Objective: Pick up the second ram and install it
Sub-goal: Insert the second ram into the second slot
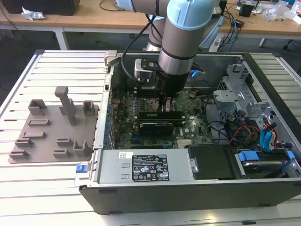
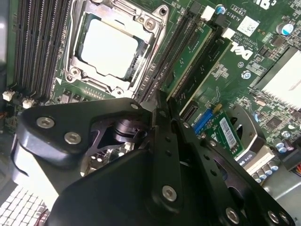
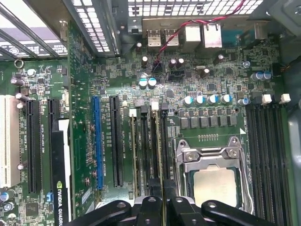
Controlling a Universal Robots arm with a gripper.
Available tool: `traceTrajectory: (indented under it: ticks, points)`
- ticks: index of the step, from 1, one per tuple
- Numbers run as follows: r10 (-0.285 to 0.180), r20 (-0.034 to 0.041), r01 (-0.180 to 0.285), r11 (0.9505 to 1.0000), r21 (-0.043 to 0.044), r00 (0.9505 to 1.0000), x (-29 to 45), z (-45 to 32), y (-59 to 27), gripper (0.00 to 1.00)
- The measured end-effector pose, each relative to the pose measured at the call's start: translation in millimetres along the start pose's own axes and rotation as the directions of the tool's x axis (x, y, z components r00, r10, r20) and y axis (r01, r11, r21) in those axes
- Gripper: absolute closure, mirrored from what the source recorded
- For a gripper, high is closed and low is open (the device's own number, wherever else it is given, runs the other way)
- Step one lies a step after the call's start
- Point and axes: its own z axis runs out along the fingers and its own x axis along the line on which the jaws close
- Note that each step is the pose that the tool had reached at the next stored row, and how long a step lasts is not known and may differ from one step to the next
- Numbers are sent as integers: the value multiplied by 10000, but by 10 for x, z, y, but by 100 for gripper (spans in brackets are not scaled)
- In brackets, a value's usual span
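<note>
My gripper (image 1: 165, 104) is low inside the open computer case, over the motherboard's memory slots beside the CPU socket (image 2: 110, 47). In both wrist views its black fingers (image 3: 153, 205) are shut together on a thin dark strip, the second ram (image 3: 163, 150) seen edge-on. The ram (image 2: 171, 54) runs straight out from between the fingertips along the second slot from the socket. I cannot tell how deep it sits in that slot. Another green memory board (image 2: 195, 59) stands seated two slots further from the socket.
A grey plastic plate (image 1: 54, 127) with upright blocks lies on the slatted table at the exterior view's left. Inside the case, a black graphics card (image 1: 155, 127) lies near the gripper, the power supply (image 1: 141, 167) lines the front, and drive cages with cables (image 1: 244, 103) fill the right.
</note>
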Motion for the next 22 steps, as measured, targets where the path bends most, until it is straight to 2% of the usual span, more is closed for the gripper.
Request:
traceTrajectory:
  ticks: [5,22]
  points:
    - [0,-5,0,10000,-2,10000,11,6,-1,87]
    - [-1,5,1,10000,-2,10000,15,104,-6,85]
